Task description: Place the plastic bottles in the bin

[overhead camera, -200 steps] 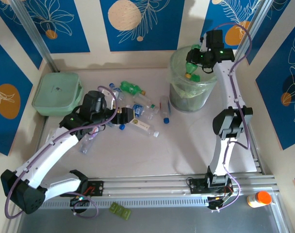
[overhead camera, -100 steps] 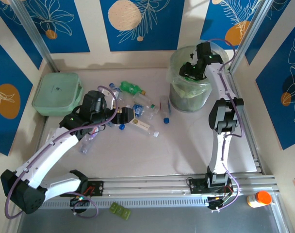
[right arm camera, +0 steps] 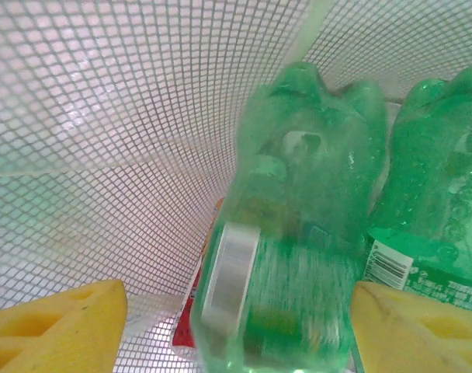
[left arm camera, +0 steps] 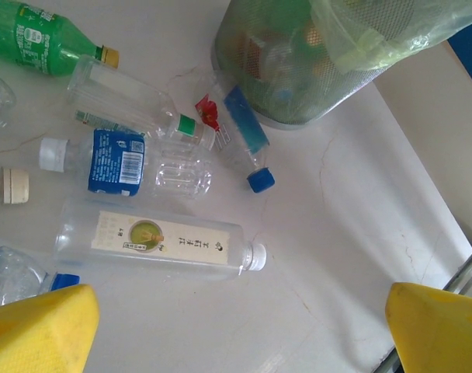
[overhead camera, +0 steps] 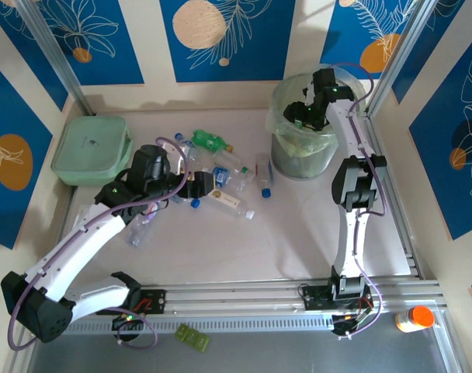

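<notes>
Several plastic bottles (overhead camera: 220,167) lie scattered on the table left of the bin (overhead camera: 282,93), a tall round mesh bucket lined with a clear greenish bag. My left gripper (overhead camera: 201,186) hovers open over them; below it lie a clear bottle with a beige label (left arm camera: 154,237), a blue-labelled one (left arm camera: 116,162) and a green one (left arm camera: 42,39). My right gripper (overhead camera: 307,113) is down in the bin's mouth. Its yellow fingertips (right arm camera: 57,322) stand apart, and a blurred green bottle (right arm camera: 298,233) hangs loose between them. Another green bottle (right arm camera: 438,225) lies beside it inside the bin.
A flat pale-green lidded box (overhead camera: 91,148) sits at the far left of the table. An orange-capped bottle (overhead camera: 414,317) lies off the table at the near right. The aluminium rail (overhead camera: 244,294) with both arm bases runs along the near edge. Walls close the table in.
My right gripper has dropped from above the bin's rim into its mouth and opened, and the green bottle has come loose from it. The left arm has not moved.
</notes>
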Available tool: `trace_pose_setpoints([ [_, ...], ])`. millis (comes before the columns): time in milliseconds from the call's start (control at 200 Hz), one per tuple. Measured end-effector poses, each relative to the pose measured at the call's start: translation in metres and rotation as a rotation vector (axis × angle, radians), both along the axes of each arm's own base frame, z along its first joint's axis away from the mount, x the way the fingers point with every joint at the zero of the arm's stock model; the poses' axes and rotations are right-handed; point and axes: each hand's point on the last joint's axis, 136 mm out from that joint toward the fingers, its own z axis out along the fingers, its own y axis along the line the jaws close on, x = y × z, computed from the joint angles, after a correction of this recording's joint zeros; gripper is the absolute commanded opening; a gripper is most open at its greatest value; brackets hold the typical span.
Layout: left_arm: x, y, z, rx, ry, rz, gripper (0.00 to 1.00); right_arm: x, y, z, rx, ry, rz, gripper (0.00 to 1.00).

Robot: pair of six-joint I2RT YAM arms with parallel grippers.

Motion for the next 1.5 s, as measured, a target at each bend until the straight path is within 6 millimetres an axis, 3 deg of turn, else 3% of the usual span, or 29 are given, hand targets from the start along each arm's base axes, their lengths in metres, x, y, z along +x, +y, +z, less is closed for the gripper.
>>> trace_pose_setpoints([
  [210,0.003,0.004,0.001,0.007,-0.009,0.022,0.95,-0.003,-0.005,0.055,-0.024,-0.119,-0.019,0.66],
  [465,0.009,0.016,0.003,0.030,-0.031,0.087,1.00,-0.026,0.003,0.122,-0.073,-0.263,-0.023,0.50],
  [655,0.010,0.036,-0.002,0.060,-0.005,0.205,0.99,-0.069,0.024,0.185,-0.098,-0.410,0.020,0.47],
  [820,0.008,0.070,-0.014,0.126,0.064,0.394,0.99,-0.126,0.059,0.224,-0.116,-0.528,0.127,0.47],
  [945,0.009,0.099,-0.025,0.195,0.114,0.531,0.99,-0.169,0.092,0.219,-0.129,-0.545,0.247,0.48],
  [1085,0.015,0.145,-0.051,0.336,0.190,0.727,0.99,-0.205,0.113,0.181,-0.141,-0.479,0.351,0.49],
  [1280,0.009,0.196,-0.088,0.470,0.249,0.897,0.99,-0.231,0.119,0.128,-0.124,-0.368,0.407,0.52],
  [1495,0.009,0.220,-0.147,0.543,0.381,0.950,0.99,-0.249,0.130,0.102,-0.059,-0.328,0.450,0.60],
])
